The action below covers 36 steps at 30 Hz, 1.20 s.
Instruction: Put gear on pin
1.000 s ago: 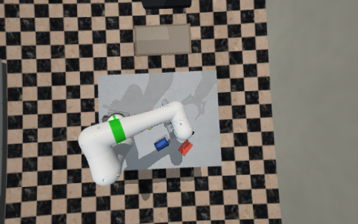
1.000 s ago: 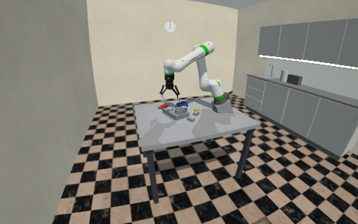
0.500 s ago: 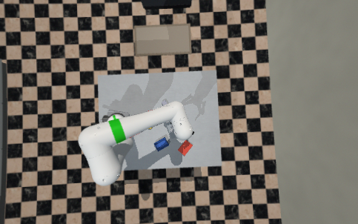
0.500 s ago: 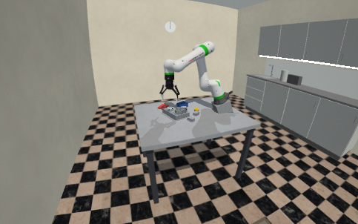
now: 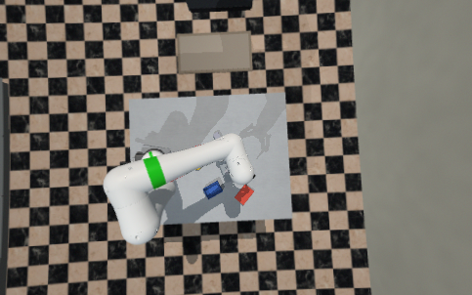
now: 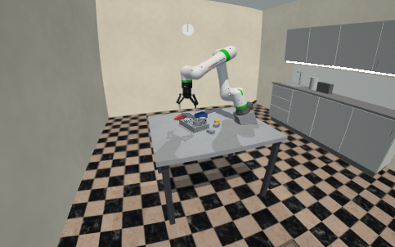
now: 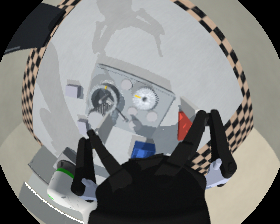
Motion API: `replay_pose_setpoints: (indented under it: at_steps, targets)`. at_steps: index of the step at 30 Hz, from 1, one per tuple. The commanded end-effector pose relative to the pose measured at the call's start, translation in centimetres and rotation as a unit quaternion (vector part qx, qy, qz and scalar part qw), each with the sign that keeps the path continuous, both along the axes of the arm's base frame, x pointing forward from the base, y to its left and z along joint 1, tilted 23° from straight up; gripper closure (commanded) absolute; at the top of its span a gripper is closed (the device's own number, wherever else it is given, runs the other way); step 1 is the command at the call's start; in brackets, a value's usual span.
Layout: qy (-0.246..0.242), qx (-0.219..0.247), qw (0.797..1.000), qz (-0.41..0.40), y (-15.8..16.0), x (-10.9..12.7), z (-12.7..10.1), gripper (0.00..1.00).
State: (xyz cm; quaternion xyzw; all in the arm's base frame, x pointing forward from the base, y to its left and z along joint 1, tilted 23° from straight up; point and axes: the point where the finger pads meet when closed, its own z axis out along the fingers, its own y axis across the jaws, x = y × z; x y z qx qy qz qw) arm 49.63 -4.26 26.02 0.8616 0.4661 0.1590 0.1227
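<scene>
The hand (image 6: 186,102) hangs spread wide, gripping nothing, above the timing case (image 6: 193,123); no writing is legible.

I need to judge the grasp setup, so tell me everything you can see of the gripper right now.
The black two-fingered gripper hangs from the white arm's wrist, pointing down, well above the grey table. Its slim dark fingers are spread wide with nothing between them; lighter pads show at the tips. It touches nothing. In the wrist view, the grey timing case lies below and ahead of it.
</scene>
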Motion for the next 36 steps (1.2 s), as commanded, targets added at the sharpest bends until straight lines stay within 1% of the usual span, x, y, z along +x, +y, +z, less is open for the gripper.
replay_pose_setpoints:
  at_steps: [1, 2, 3, 36]
  targets:
    - [-0.006, 0.033, 0.996, -0.078, -0.01, 0.01, 0.02, 0.0]
    - [-0.006, 0.034, 0.996, -0.08, -0.01, 0.01, 0.02, 0.0]
    - [-0.006, 0.034, 0.996, -0.08, -0.01, 0.01, 0.02, 0.47]
    - [-0.006, 0.034, 0.996, -0.08, -0.01, 0.01, 0.02, 0.47]
